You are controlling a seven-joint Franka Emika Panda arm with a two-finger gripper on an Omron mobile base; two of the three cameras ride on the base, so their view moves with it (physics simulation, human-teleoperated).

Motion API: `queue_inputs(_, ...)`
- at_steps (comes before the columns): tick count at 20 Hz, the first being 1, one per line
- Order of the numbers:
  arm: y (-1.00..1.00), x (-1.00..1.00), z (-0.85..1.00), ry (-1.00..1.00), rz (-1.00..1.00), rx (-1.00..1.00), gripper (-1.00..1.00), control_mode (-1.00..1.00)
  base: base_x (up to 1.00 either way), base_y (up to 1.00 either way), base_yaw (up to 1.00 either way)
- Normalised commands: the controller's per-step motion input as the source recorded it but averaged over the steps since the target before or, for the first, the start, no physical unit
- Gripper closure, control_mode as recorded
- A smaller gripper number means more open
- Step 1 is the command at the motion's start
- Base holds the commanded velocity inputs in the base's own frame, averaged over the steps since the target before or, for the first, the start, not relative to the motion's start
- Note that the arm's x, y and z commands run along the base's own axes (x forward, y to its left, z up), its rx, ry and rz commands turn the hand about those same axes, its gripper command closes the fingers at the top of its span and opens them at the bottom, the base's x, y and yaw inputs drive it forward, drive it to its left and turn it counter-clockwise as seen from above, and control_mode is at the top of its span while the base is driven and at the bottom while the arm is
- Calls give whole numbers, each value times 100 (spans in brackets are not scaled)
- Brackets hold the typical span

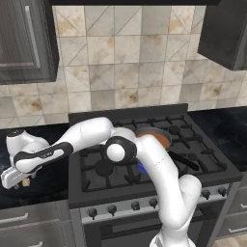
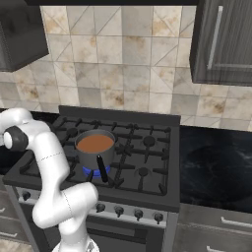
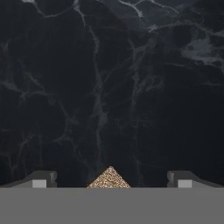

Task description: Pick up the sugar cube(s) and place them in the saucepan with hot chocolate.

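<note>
The tiny tan speckled sugar cube (image 3: 109,178) lies on the black marble counter, its corner poking up between my two fingertips (image 3: 41,179). My gripper (image 3: 112,180) is open, its jaws wide on either side of the cube and not touching it. From the left base view the gripper (image 1: 20,182) hangs low over the counter left of the stove, with the sugar cube (image 1: 27,183) right at its tips. The saucepan (image 2: 95,145) with reddish-brown hot chocolate sits on the stove's front middle burner, its black handle pointing to the front; the saucepan (image 1: 157,137) is partly hidden behind my arm.
The black stove (image 2: 147,162) with grates and a row of knobs (image 2: 119,210) stands between two dark counters (image 2: 216,167). Dark wall cabinets (image 1: 24,38) hang above the left counter. A blue flame burns under the pan.
</note>
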Motion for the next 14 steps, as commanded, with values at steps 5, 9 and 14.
queue_inputs(5, 0, -1, -14, 0, 0, 0, -100, -100, 0, 0, 0)
queue_inputs(9, 0, 0, -23, 0, 0, 0, -100, -100, 0, 0, 0)
queue_inputs(14, 0, -3, -12, 0, 0, 0, -100, -100, 0, 0, 0)
